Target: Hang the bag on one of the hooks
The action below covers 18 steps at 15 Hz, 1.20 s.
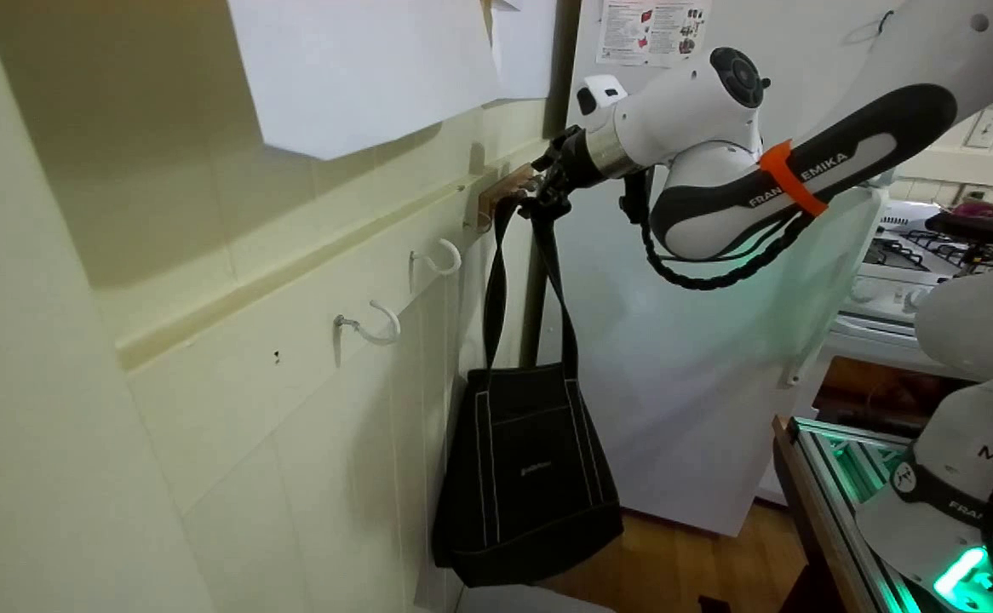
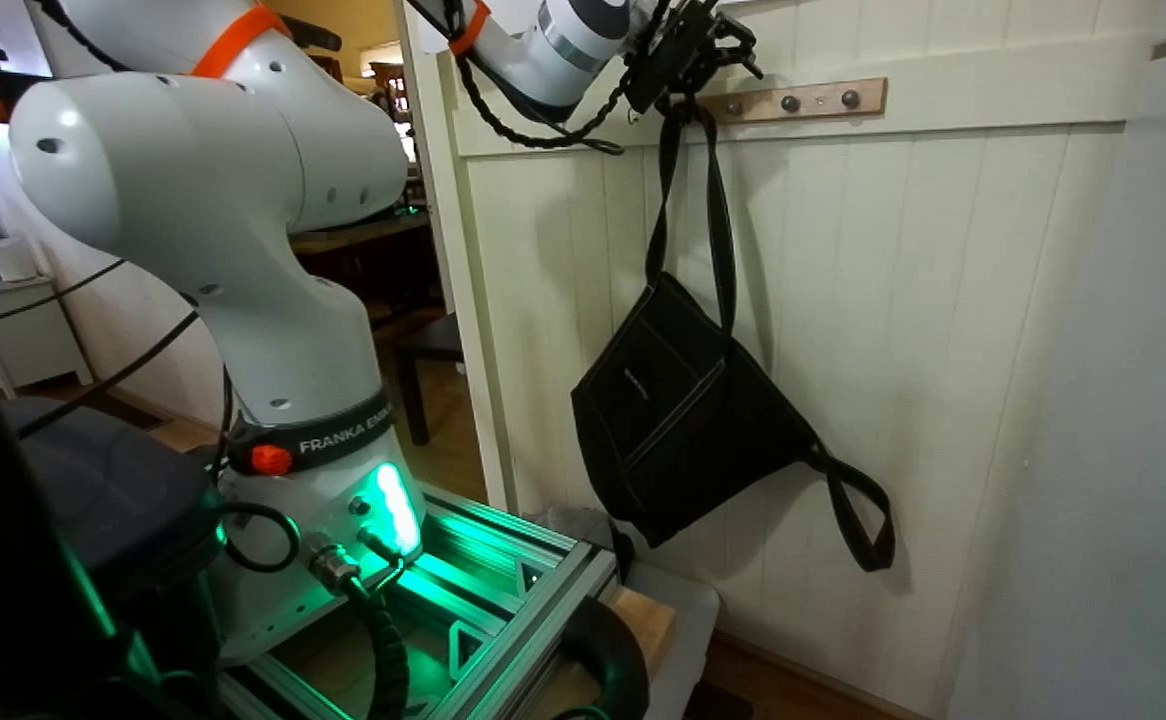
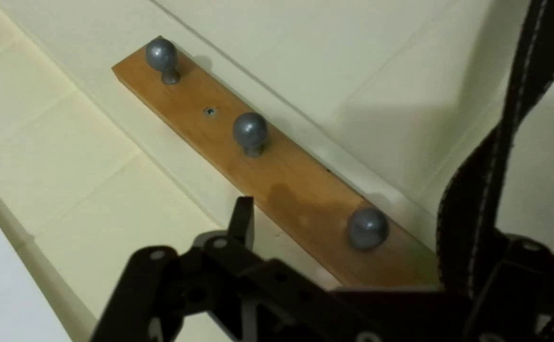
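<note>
Note hand (image 1: 539,184) spread wide, gripping nothing visible. Find bag (image 1: 539,468) below, hung by strap (image 1: 496,289) seemingly looped over one finger (image 3: 510,285), near rack (image 3: 289,175). Avoid tilting: likely to shed strap short of knobs (image 3: 250,130).

"What's the arm (image 2: 183,150) like?"

"White, rounded, with orange bands (image 2: 240,40), a ribbed black cable (image 1: 709,284) and a black panel (image 1: 922,106) lettered EMIKA."

"And the base (image 1: 914,532)?"

"White too: dark collar (image 2: 315,440), glowing green light (image 1: 961,572). The gripper (image 1: 535,183) is black, with round fastener heads (image 3: 157,255)."
</note>
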{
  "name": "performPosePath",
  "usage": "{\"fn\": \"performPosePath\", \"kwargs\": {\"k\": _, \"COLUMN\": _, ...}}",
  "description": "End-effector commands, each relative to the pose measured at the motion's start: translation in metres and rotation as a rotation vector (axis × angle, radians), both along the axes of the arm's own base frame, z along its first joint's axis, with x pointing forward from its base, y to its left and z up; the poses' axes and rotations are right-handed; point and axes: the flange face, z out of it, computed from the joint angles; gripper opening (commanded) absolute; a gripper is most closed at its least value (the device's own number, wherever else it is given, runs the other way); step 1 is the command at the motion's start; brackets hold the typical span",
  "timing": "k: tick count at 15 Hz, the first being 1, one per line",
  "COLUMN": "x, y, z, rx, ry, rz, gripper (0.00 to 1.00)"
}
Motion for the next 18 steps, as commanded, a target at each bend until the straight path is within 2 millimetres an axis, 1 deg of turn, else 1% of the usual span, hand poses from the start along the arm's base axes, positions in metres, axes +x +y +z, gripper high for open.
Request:
{"fn": "performPosePath", "kwargs": {"k": 1, "x": 0.004, "y": 0.003, "z": -0.002, "rx": -0.011, "ry": 0.066, "rz": -0.044, "gripper": 1.0}}
{"fn": "performPosePath", "kwargs": {"k": 11, "x": 0.009, "y": 0.008, "z": -0.02, "rx": 0.034, "ry": 0.286, "rz": -0.025, "gripper": 1.0}}
{"fn": "performPosePath", "kwargs": {"k": 14, "x": 0.007, "y": 0.01, "z": -0.021, "rx": 0.051, "ry": 0.344, "rz": -0.021, "gripper": 1.0}}
{"fn": "performPosePath", "kwargs": {"k": 18, "x": 0.007, "y": 0.014, "z": -0.023, "rx": 0.13, "ry": 0.409, "rz": 0.018, "gripper": 1.0}}
